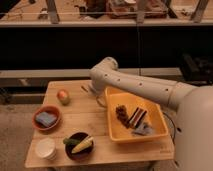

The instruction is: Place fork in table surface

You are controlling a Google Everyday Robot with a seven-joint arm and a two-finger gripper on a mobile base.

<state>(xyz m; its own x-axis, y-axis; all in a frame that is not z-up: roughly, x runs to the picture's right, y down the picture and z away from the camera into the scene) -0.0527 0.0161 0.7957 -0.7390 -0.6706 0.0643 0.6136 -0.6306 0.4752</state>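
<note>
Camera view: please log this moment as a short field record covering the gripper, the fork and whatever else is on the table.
gripper: raised over the table's far side, by the tray's left edge
fork: probably the thin dark item up at the gripper; too small to confirm
tray: yellow, on the table's right half, holds dark items
apple: far left
orange bowl: left edge, blue item inside
dark bowl: near edge, yellow and green food
cup: white, near-left corner
</note>
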